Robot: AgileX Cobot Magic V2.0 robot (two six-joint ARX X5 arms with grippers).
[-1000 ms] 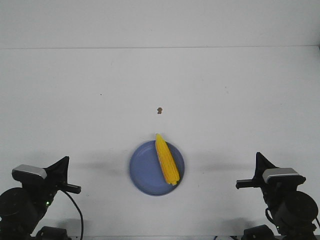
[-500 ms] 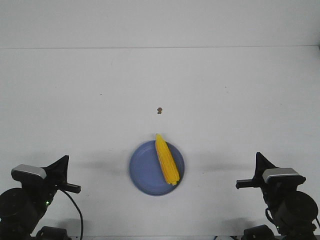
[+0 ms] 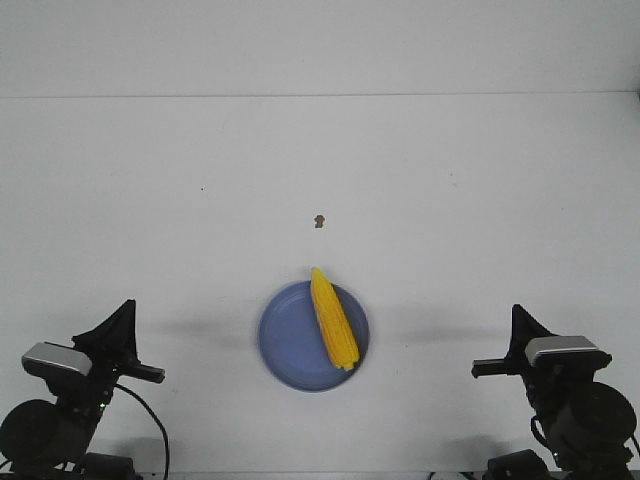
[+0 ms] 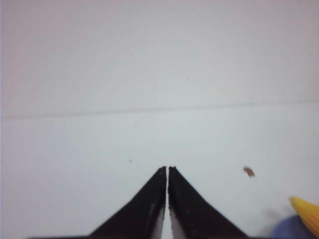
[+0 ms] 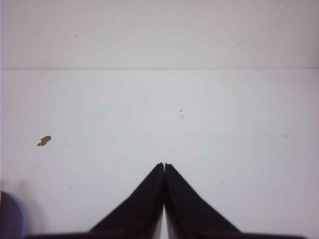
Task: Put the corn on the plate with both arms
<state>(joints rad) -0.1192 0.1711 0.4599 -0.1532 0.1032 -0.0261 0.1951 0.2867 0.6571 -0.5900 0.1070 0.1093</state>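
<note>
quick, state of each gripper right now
Left gripper: closed, holding nothing.
Right gripper: closed, holding nothing.

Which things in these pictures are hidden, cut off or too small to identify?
- Plate: in the front view the corn covers part of its right side. In the left wrist view only a blurred blue corner shows, cut by the edge; in the right wrist view only a dark sliver.
- Corn: in the left wrist view only its tip shows.
- Brown speck: too small to identify in any view.
- Arm bases: cut off by the front view's bottom edge.
</note>
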